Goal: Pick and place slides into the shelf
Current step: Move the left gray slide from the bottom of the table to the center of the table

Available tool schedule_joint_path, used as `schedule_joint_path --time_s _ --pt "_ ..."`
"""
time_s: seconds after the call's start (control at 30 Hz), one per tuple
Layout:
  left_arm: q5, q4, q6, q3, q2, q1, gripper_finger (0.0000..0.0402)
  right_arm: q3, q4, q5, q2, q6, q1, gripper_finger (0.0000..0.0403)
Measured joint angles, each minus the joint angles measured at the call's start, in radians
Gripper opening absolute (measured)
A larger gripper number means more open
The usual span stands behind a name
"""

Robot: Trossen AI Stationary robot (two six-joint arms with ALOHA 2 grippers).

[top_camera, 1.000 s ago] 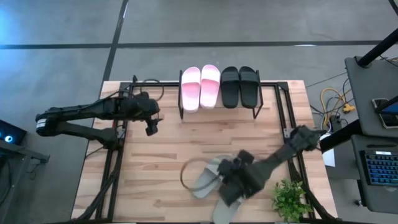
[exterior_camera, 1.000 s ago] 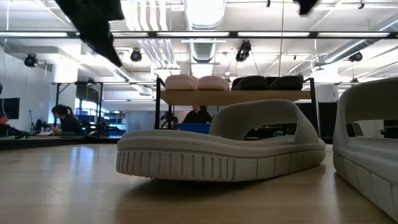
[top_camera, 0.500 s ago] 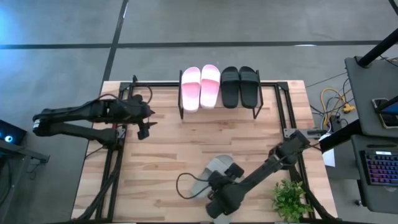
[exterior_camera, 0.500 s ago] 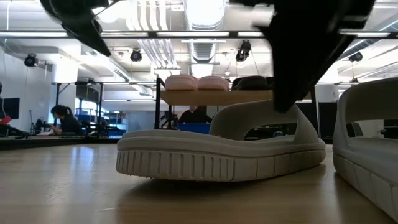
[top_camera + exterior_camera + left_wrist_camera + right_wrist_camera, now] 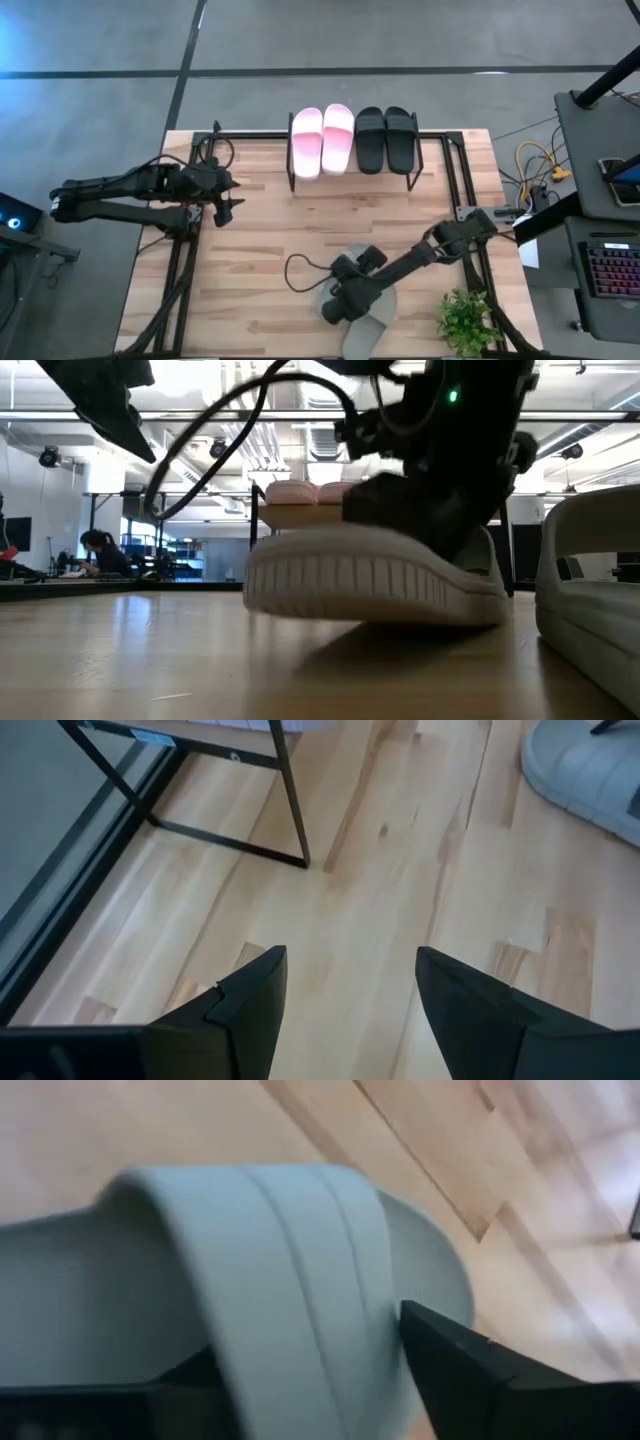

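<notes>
The shelf stood at the far edge of the table, holding four slides on its top board: the pink pair on its left half and the black pair on its right half, side by side and touching within each pair. In the low view the pink pair showed on the board behind the near slide.

The grey-green pair lay at the near edge of the table. One grey slide lay just beside the right gripper, reaching to the table's near edge. The other grey slide filled the middle of the low view with its toe end tilted up off the wood and the right arm's dark bulk right over it. In the right wrist view the strap of that slide lay between the gripper's fingers, which were closed around it. A black cable looped above the table just left of this gripper, and a small green plant stood at the table's near right corner, close to the right arm.

The left gripper hung over the table's left side, well apart from the shelf, its fingers spread with nothing between them above bare wood. The shelf's black leg showed ahead of it.
</notes>
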Motion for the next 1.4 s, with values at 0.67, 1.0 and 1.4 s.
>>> schedule_joint_path --time_s 0.67,1.0,1.4 --pt "-0.029 0.006 -0.037 -0.033 0.019 0.0 0.0208 -0.054 -0.081 0.447 -0.006 -0.475 -0.278 0.0038" --pt "-0.031 0.007 -0.053 -0.033 0.023 0.0 0.0208 -0.144 -0.013 0.432 -0.007 -0.558 -0.379 0.0121" --pt "-0.031 0.008 -0.052 -0.033 0.056 0.0 0.0208 -0.069 0.022 0.372 -0.016 -0.636 -0.319 0.018"
